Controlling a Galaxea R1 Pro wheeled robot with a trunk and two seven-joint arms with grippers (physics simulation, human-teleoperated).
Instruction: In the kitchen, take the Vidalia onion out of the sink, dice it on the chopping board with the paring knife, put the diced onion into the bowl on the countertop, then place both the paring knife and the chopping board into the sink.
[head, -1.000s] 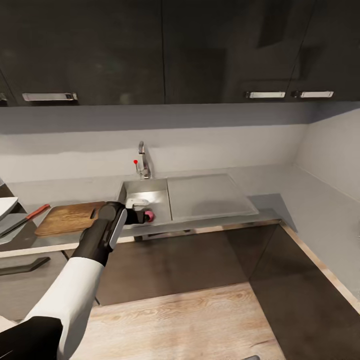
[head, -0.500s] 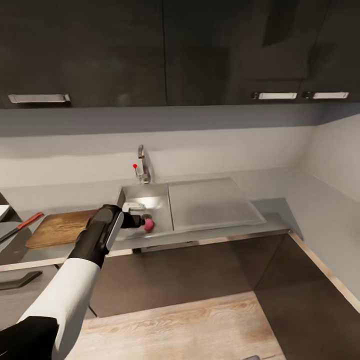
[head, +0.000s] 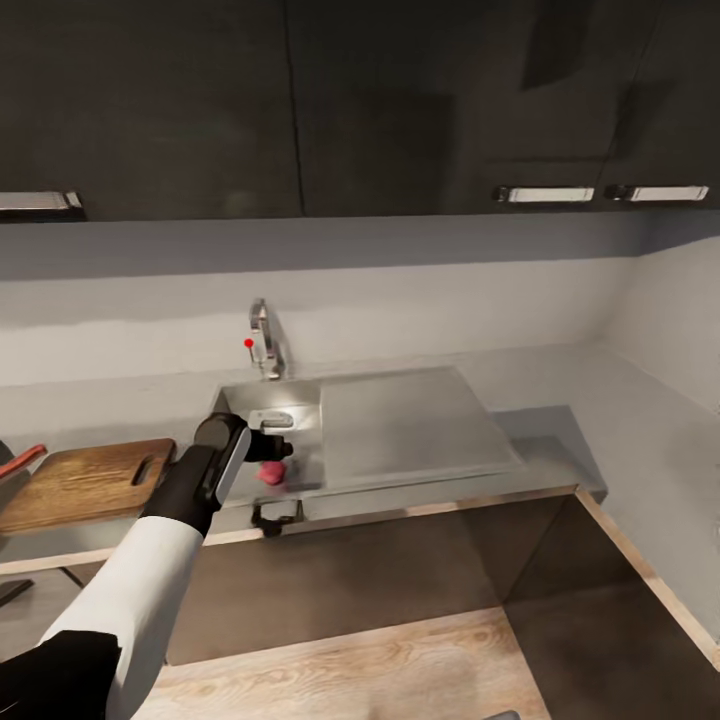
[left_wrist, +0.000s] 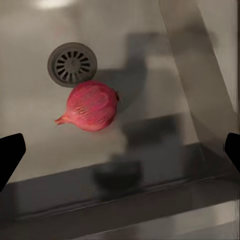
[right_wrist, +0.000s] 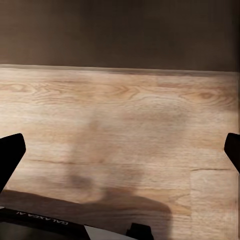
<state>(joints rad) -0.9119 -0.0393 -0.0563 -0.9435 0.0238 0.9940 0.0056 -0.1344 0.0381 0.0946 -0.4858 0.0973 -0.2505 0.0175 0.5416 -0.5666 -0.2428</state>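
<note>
L gripper (left_wrist: 120, 150) hung wide open above small pinkish-red Vidalia onion (left_wrist: 91, 106), which lay on grey steel sink (left_wrist: 30, 110) floor beside round drain (left_wrist: 73, 63). R gripper (right_wrist: 120, 150) open over wood floor (right_wrist: 130, 120).

The sink (head: 300, 420) is sitting in the surface (head: 560, 420), its drainboard (head: 400, 425) lying to the right of the basin. The Vidalia onion (left_wrist: 91, 106) is lying in the basin just beside the drain (left_wrist: 73, 64). The tap (head: 264, 340) is standing behind the basin. The chopping board (head: 85, 483) is lying on the surface left of the sink, with the paring knife (head: 22, 459) poking in behind its far left end.
</note>
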